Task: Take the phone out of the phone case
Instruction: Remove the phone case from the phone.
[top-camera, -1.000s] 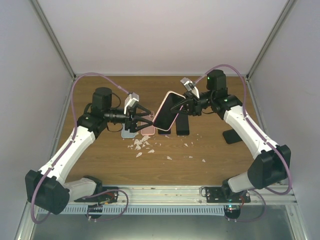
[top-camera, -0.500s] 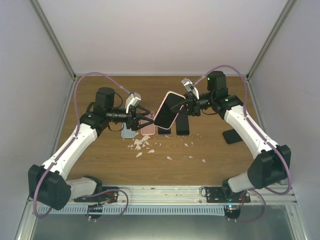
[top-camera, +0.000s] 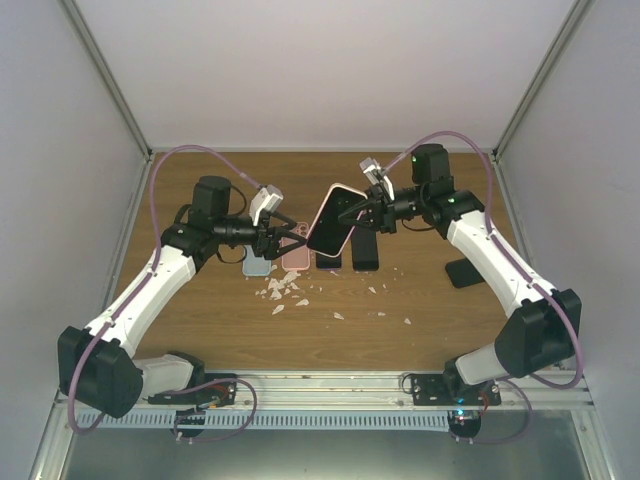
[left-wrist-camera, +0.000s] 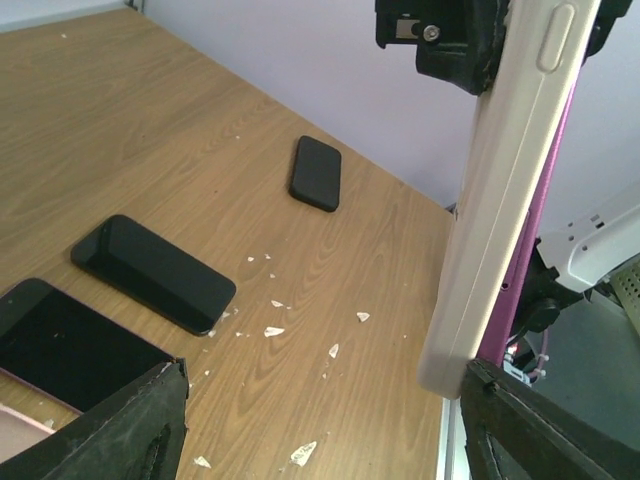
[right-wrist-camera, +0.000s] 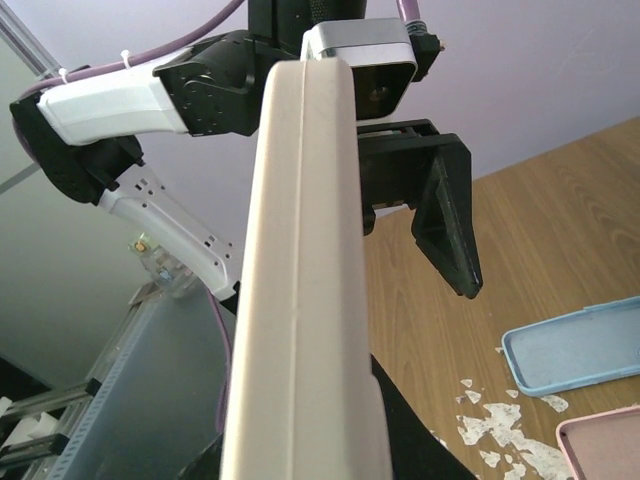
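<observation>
Phone (top-camera: 335, 220) in its case (right-wrist-camera: 300, 260) sat clamped in the right pincer (top-camera: 372, 208). Left pincer (top-camera: 297, 236) gaped beside its lower end

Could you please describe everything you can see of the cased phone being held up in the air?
The cased phone has a dark screen in a smooth cream-pink case with a raised side button. It hangs tilted above the table, clamped near its upper end by the right gripper. The open left gripper flanks its lower end.
</observation>
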